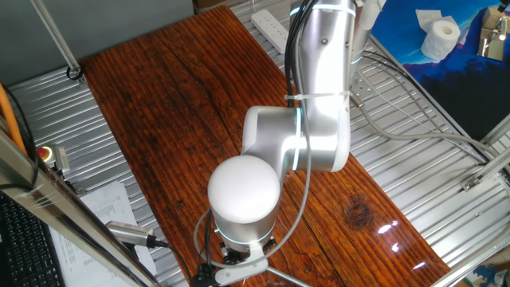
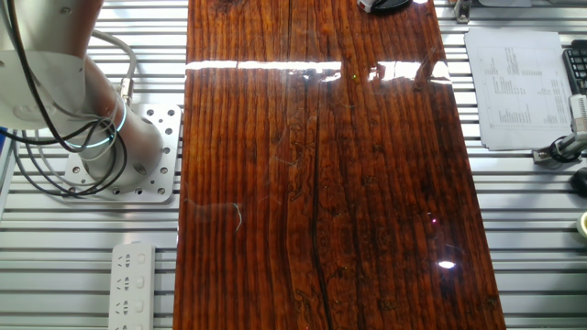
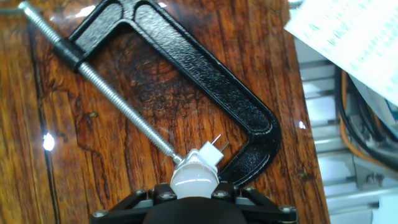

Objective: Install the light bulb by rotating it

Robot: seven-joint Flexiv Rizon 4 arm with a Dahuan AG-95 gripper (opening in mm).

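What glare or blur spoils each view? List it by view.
One fixed view: small glare patches on the wooden table near the lower right. Other fixed view: a bright glare band across the top. Hand view: the light bulb is close and soft, overexposed; the black clamp is sharp.

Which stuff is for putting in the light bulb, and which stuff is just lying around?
For the job:
- light bulb, at the gripper
- black clamp on the wooden table, which the bulb sits against

Just lying about:
- toilet paper roll
- power strip
- printed paper
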